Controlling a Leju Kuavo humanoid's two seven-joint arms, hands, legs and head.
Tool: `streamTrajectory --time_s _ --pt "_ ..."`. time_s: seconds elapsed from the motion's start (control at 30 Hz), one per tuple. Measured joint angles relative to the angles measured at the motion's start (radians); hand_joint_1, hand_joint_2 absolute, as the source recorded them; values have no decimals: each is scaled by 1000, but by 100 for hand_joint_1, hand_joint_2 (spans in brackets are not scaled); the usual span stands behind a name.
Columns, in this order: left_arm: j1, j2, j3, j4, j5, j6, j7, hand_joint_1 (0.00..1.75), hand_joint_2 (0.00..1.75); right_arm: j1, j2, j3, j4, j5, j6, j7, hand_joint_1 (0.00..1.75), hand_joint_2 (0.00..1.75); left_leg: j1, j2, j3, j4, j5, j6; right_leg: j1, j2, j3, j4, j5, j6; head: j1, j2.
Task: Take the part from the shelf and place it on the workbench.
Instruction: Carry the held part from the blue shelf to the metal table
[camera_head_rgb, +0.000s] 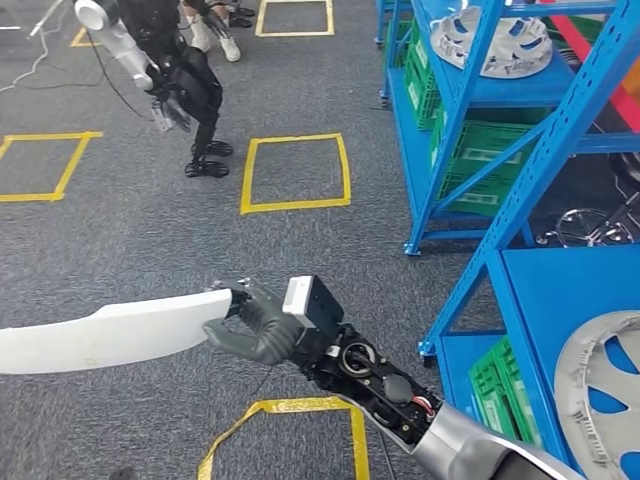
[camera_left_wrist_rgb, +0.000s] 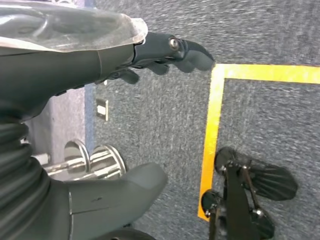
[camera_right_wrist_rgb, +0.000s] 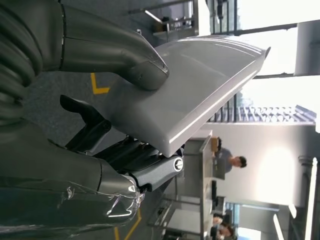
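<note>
The head view showed the robot's right hand (camera_head_rgb: 253, 325) reaching in from the lower right, gripping one end of a long white part (camera_head_rgb: 113, 335). The part stretched out level toward the left edge of the picture, held in the air above grey carpet (camera_head_rgb: 151, 230) marked with yellow tape squares (camera_head_rgb: 296, 172). On the right stood a blue shelf (camera_head_rgb: 483, 150) carrying silver wheel covers (camera_head_rgb: 494, 40) and green crates (camera_head_rgb: 472, 165). Another robot (camera_head_rgb: 170, 75) with a silver arm and dark legs stood on the carpet at the upper left.

The right wrist view showed the grey thumb (camera_right_wrist_rgb: 141, 70) lying on the part's (camera_right_wrist_rgb: 196, 85) broad pale face and darker fingers (camera_right_wrist_rgb: 151, 167) curled beneath its edge, so the part was clamped between them. Beyond it, in a bright room, a person (camera_right_wrist_rgb: 230, 161) sat at a desk.

The left wrist view showed the left hand (camera_left_wrist_rgb: 124, 115) holding nothing, its thumb (camera_left_wrist_rgb: 120, 190) and fingers (camera_left_wrist_rgb: 177, 50) well apart, above carpet and a yellow tape corner (camera_left_wrist_rgb: 213, 115).
</note>
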Motion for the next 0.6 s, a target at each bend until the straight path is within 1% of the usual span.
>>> streamTrajectory --time_s 0.03,0.07,0.1,0.13,0.17,0.2,0.23,0.27,0.3,0.33,0.37,0.4,0.43,0.47,0.5,0.53,0.57,0.6 --pt "-1 -1 0 0 1 0 0 0 175 -2 2 1 3 0 3 -2 175 175 -1 32 -31 64 -34 -4 1 -13 1 -3 2 -3 -1 0" --pt "-3 -1 0 0 1 0 0 0 175 -4 4 1 6 0 4 -3 175 175 0 49 -66 139 -68 -8 3 -27 0 -4 2 -4 -1 0" --pt "-4 -1 0 0 1 0 0 0 175 -5 5 2 10 0 5 -4 175 175 1 57 -96 201 -91 -12 4 -41 -1 -3 1 -4 -2 0" --pt "-3 -1 0 0 1 0 0 0 175 -5 5 3 15 0 5 -4 175 175 2 60 -110 232 -97 -15 5 -54 -2 -3 1 -5 -2 0" --pt "-2 -2 0 0 1 0 0 0 175 -5 5 4 19 0 5 -4 175 175 2 64 -102 220 -83 -17 5 -67 -3 -2 0 -4 -2 0" --pt "-1 -1 0 0 1 0 0 0 175 -6 6 6 22 0 5 -4 175 175 3 71 -72 165 -53 -18 4 -78 -2 -1 -2 -2 -2 0" --pt "0 -1 0 0 1 0 0 0 175 -7 7 7 25 0 5 -4 175 175 3 89 -27 86 -19 -17 5 -88 -2 0 -4 1 -2 0" --pt "-1 0 0 0 1 0 0 0 175 -9 9 8 26 0 5 -4 175 175 0 109 14 12 7 -14 8 -97 -1 2 -7 5 -2 0" --pt "-3 1 0 0 0 1 0 0 175 -12 10 9 28 1 4 -4 175 175 -3 123 41 -40 23 -7 12 -105 -1 4 -10 9 0 0" --pt "-4 1 0 0 -2 1 -1 0 175 -15 12 10 30 1 3 -4 175 175 -6 130 53 -64 28 0 15 -112 0 6 -13 14 1 0" --pt "-5 2 0 0 -3 2 -1 0 175 -17 13 11 31 2 2 -4 175 175 -9 124 52 -68 27 8 16 -120 2 6 -14 18 2 0" --pt "-5 3 0 0 -6 3 -2 0 175 -18 14 12 33 3 -1 -3 175 175 -8 111 51 -68 29 16 16 -129 4 6 -16 23 4 0" --pt "-5 3 0 0 -8 3 -2 0 175 -19 14 13 34 4 -3 -3 175 175 -6 102 51 -69 30 21 14 -128 5 10 -22 29 4 0" --pt "-6 3 0 0 -10 3 -2 0 175 -20 14 13 34 4 -5 -3 175 175 -4 93 52 -71 31 27 12 -116 -1 28 -36 35 4 0" --pt "-7 3 0 0 -13 3 -1 0 175 -22 14 14 35 5 -8 -3 175 175 -2 85 53 -73 33 33 9 -96 -16 66 -61 40 4 0" --pt "-9 4 0 0 -15 3 1 0 175 -23 14 14 35 6 -10 -2 175 175 -2 76 53 -73 34 37 6 -70 -43 129 -95 43 5 0" --pt "-11 4 0 0 -17 2 2 0 175 -23 14 14 37 7 -12 0 175 175 -2 67 52 -73 34 40 5 -49 -79 206 -131 45 5 0" --pt "-13 4 0 0 -19 2 4 0 175 -21 14 15 39 8 -13 1 175 175 -3 57 51 -73 34 42 4 -39 -113 277 -158 46 6 0"
